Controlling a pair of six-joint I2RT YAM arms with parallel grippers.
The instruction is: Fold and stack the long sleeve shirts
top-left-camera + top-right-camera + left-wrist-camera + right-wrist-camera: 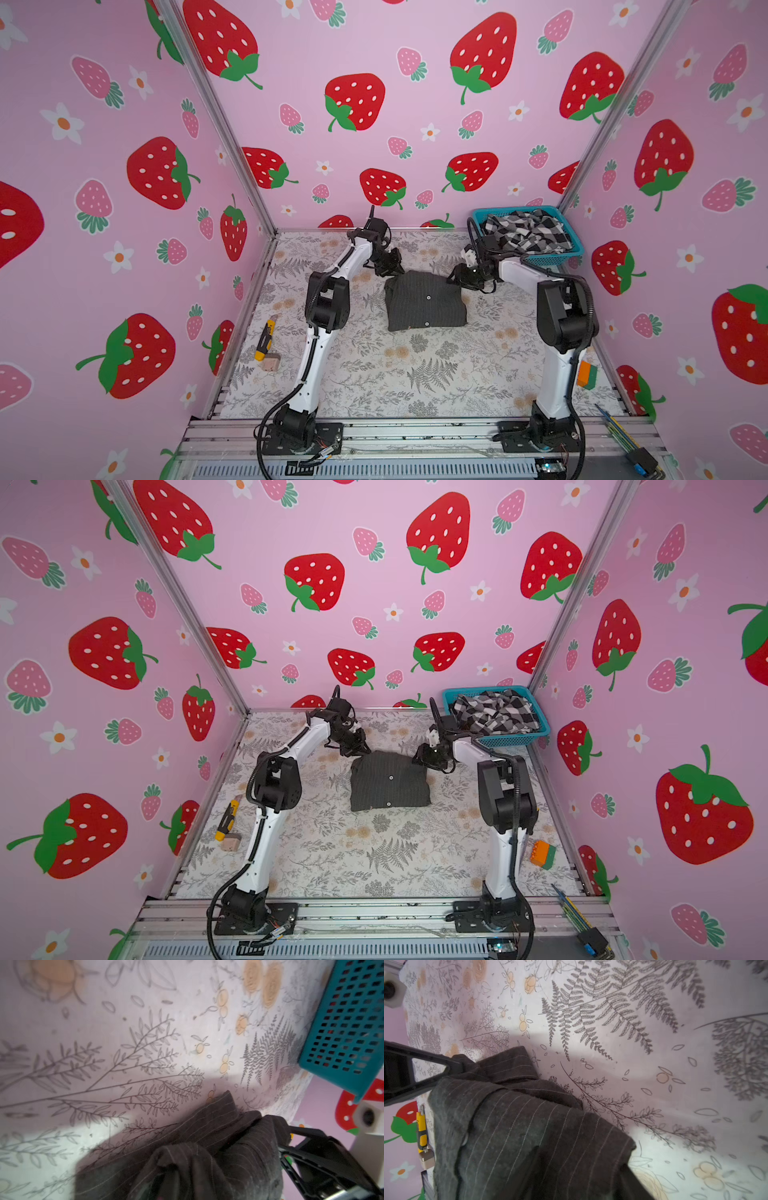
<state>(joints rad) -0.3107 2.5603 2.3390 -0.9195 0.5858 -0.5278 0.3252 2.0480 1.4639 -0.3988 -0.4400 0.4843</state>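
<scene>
A dark charcoal pinstriped long sleeve shirt (424, 303) (388, 785) lies folded into a rectangle mid-table, with two buttons showing. At its far left corner my left gripper (395, 271) (362, 750) is shut on a bunched-up fold of the cloth (218, 1147), which hides the jaws. My right gripper (454, 279) (419, 758) is at the far right corner. Striped cloth (529, 1126) drapes over its jaws, and it is closing on that edge. A black-and-white checked shirt (525, 232) (494, 712) lies crumpled in the teal basket (552, 259) (515, 739).
The teal basket (349, 1022) stands at the far right corner, close behind the right arm. A yellow utility knife (266, 338) and a small wooden block (270, 365) lie by the left wall. An orange-green block (586, 374) sits by the right wall.
</scene>
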